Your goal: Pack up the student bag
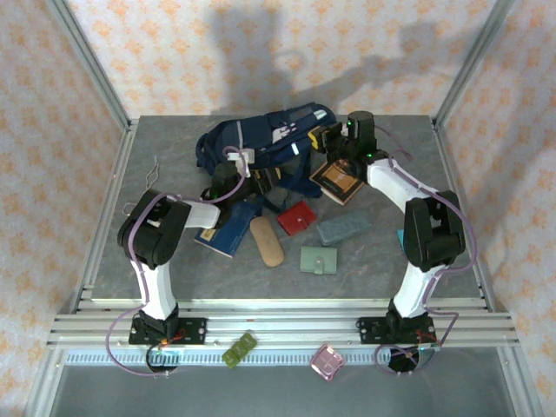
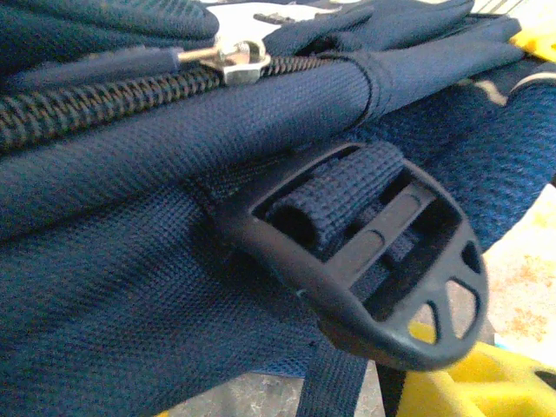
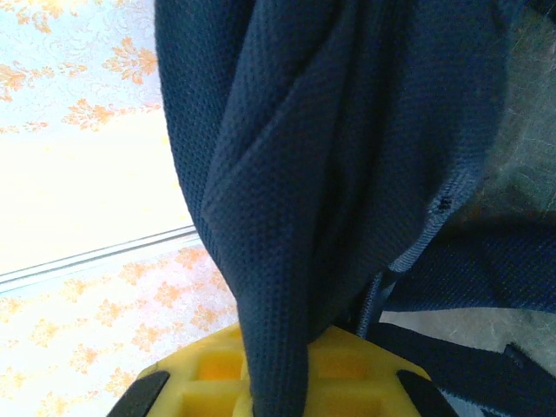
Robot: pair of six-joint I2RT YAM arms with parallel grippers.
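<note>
While tight on the student bag (image 3: 304, 174) — right gripper (image 3: 278, 393).

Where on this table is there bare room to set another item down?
Bare grey table lies left of the student bag and along the near edge below the green wallet. The middle is crowded: red wallet, tan case, navy booklet.

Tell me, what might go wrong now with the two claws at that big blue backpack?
The right claw pinches just a fold of fabric on the student bag; it may slip free and the bag slump. The left claw is close to the zipper pull and black buckle, so it could snag there. If the bag gets dragged, its straps might sweep the red wallet aside.
</note>
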